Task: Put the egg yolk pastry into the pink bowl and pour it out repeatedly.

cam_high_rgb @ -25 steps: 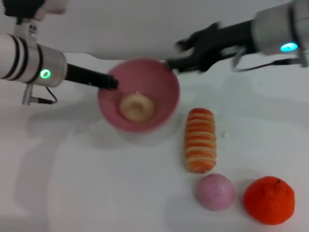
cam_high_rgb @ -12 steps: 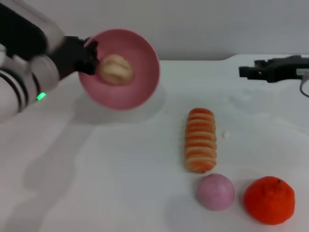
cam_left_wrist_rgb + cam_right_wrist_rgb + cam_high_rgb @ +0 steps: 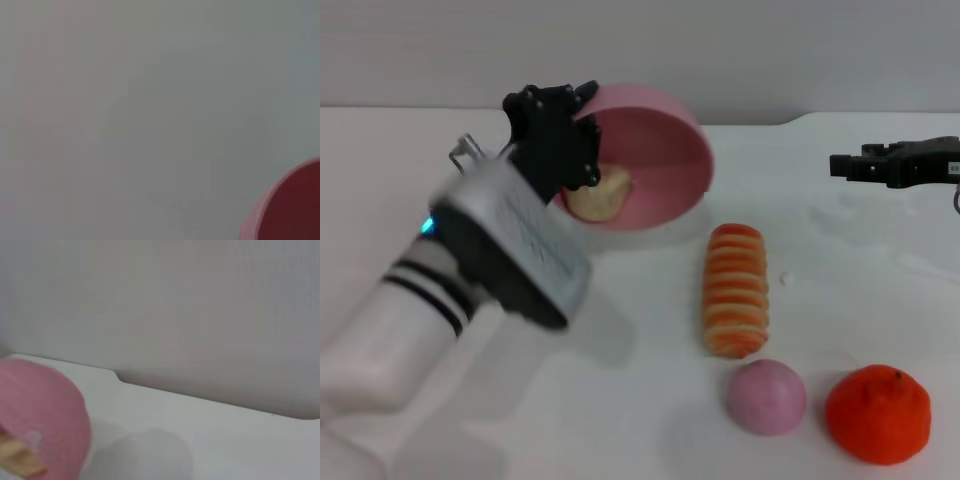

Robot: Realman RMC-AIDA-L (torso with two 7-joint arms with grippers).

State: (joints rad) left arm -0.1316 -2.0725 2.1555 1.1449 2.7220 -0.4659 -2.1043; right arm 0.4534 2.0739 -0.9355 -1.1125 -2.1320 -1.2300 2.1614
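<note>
White tabletop [image 3: 620, 400] fills the scene, with a pale wall behind. At about twelve o'clock from the table's middle, the pink bowl [image 3: 665, 150] is held off the surface by the left gripper [image 3: 560, 135], which is clamped on its rim; the bowl is tipped steeply on its side, mouth turned toward the camera. The egg yolk pastry [image 3: 600, 195] is seen low inside the bowl, by the lower rim — apparently on its way out, so the pouring step is judged to be under way and not yet finished. Such a steep tilt is what lets a light, rounded bun roll free, and the spot under the rim is bare table.

The right gripper [image 3: 850, 165] is parked at about two o'clock, well apart from the bowl; whether its fingers are open cannot be told.

A striped bread roll [image 3: 735, 290] lies just at four o'clock of the bowl, with a pink ball [image 3: 767, 397] and an orange [image 3: 877, 413] at five o'clock — the pastry could roll against the roll on landing.
</note>
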